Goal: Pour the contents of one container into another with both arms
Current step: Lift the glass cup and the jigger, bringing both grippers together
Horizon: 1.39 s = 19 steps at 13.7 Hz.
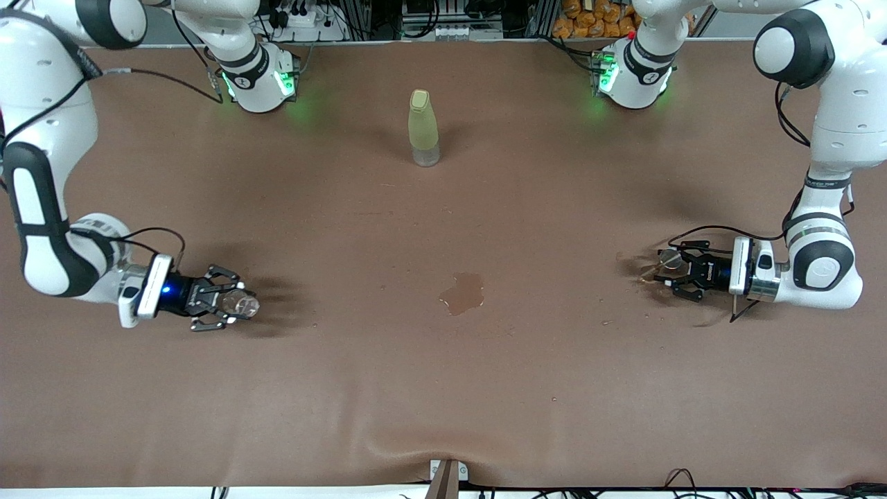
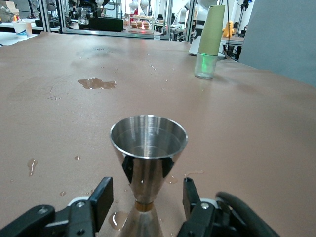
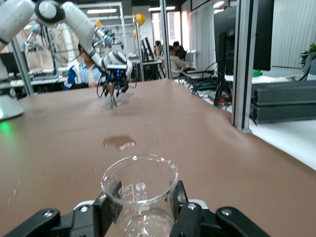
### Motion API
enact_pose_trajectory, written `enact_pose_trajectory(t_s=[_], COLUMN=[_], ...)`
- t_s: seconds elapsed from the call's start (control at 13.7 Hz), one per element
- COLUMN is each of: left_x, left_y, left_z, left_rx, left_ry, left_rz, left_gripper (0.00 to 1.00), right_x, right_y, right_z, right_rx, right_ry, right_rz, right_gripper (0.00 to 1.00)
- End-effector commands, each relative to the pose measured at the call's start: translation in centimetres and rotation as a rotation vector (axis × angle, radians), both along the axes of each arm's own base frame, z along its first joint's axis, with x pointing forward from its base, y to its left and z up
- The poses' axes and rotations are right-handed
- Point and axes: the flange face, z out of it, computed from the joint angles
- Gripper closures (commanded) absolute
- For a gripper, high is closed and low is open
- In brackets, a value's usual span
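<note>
A small silvery goblet stands on the brown table toward the left arm's end. My left gripper sits low around its narrow waist, open, and both fingers are clear of the metal. Toward the right arm's end, my right gripper is shut on the clear stemless cup, its pads pressed on the cup's sides well above the table. The cup has printed marks on its wall.
A tall yellow-green bottle stands mid-table, nearer the robot bases. A spilled puddle lies on the table between the two grippers. Small drops wet the cloth around the goblet's foot.
</note>
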Motion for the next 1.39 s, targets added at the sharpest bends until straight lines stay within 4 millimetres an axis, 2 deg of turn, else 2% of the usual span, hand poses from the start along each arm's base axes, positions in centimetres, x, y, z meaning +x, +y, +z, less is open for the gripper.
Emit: enact_pose_trajectory(t_s=[0.0,0.07,0.22,0.37,0.51,0.73,0.8,0.95,1.17,1.32], left_x=[0.1,0.1,0.4,0.8,1.6,4.2,4.6,5.7,7.2,7.9], left_y=[-0.3,-0.2,-1.0,-1.2,-1.3,-3.6,-5.4,-8.4,-13.7,-16.6], left_z=[-0.2,-0.2,0.0,0.8,1.6,4.5,5.2,6.6,7.2,7.5], left_rx=[-0.027,-0.026,-0.022,-0.011,-0.008,-0.033,-0.065,-0.128,-0.183,-0.208], left_ry=[-0.016,-0.017,-0.024,-0.038,-0.064,-0.143,-0.158,-0.176,-0.205,-0.218], left_rz=[0.008,0.009,-0.007,-0.021,-0.026,-0.061,-0.072,-0.044,0.008,0.050], left_gripper=[0.41,0.52,0.81,1.00,1.00,1.00,1.00,1.00,1.00,1.00], right_x=[-2.1,-2.1,-2.6,-3.3,-4.6,-6.5,-6.8,-6.6,-7.4,-8.3], right_y=[3.9,4.9,7.3,10.7,11.6,13.0,13.6,13.0,12.3,11.9], right_z=[0.8,1.1,1.1,0.9,0.7,2.0,1.9,3.0,4.4,4.1], right_rx=[0.004,-0.012,-0.023,0.007,-0.004,-0.004,-0.008,-0.028,-0.040,-0.047], right_ry=[-0.006,-0.008,0.002,0.019,0.044,0.081,0.083,0.059,0.052,0.060], right_rz=[-0.060,-0.069,-0.107,-0.104,-0.129,-0.156,-0.146,-0.165,-0.185,-0.190], right_gripper=[1.00,1.00,1.00,1.00,1.00,1.00,1.00,1.00,1.00,1.00])
